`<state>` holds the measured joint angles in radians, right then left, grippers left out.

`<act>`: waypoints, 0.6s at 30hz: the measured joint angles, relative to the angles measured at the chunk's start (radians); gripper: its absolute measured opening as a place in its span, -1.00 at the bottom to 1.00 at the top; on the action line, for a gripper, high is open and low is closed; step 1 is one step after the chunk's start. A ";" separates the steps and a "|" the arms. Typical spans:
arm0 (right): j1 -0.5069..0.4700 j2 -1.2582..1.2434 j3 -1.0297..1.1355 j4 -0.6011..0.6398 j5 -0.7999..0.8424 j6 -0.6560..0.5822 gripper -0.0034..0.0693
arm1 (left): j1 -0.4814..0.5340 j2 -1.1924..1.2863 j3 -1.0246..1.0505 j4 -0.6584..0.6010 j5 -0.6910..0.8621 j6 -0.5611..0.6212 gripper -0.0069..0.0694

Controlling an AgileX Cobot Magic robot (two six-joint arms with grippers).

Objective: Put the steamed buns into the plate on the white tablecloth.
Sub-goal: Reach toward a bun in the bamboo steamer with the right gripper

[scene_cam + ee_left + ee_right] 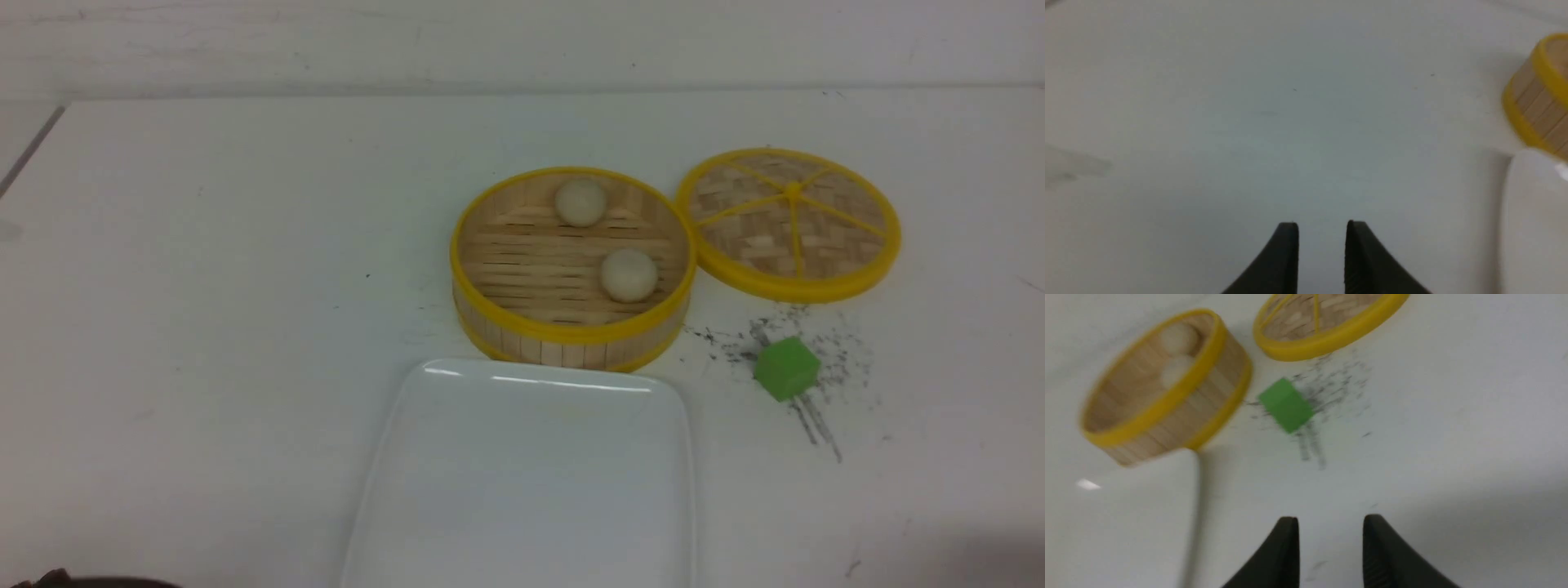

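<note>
Two cream-white steamed buns lie in the open bamboo steamer (pixel 571 335): one at the back (pixel 580 202), one nearer the front right (pixel 629 274). In front of the steamer on the white tablecloth (pixel 204 286) lies the white rectangular plate (pixel 531 482), with nothing on it. My left gripper (pixel 1323 228) is open over bare cloth, with the steamer (pixel 1539 98) and the plate's edge (pixel 1535 224) off to one side. My right gripper (pixel 1330 522) is open and holds nothing above the cloth, near the plate's corner (pixel 1126 514). The buns (pixel 1177 339) show blurred in its view. Neither gripper's fingers appear in the front view.
The steamer's woven lid (pixel 790 220) lies flat to the right of the steamer. A green cube (pixel 785 368) sits on a patch of black smudges in front of the lid, also seen in the right wrist view as the cube (pixel 1287 405).
</note>
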<state>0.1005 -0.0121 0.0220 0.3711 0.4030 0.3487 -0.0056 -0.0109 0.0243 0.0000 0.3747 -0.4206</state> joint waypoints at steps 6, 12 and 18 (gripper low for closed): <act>0.000 0.000 0.003 0.247 0.007 0.128 -0.25 | 0.000 0.000 0.000 -0.279 0.005 -0.268 -0.30; 0.000 0.000 0.003 0.252 0.004 0.128 -0.25 | 0.000 0.000 0.001 -0.321 0.005 -0.338 -0.28; 0.000 0.007 -0.102 0.202 -0.033 -0.016 -0.63 | -0.012 0.000 -0.109 -0.579 0.072 -0.270 -0.27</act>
<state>0.1005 -0.0049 -0.0802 0.5736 0.3696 0.3328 -0.0172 -0.0109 -0.0847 -0.5794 0.4465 -0.6905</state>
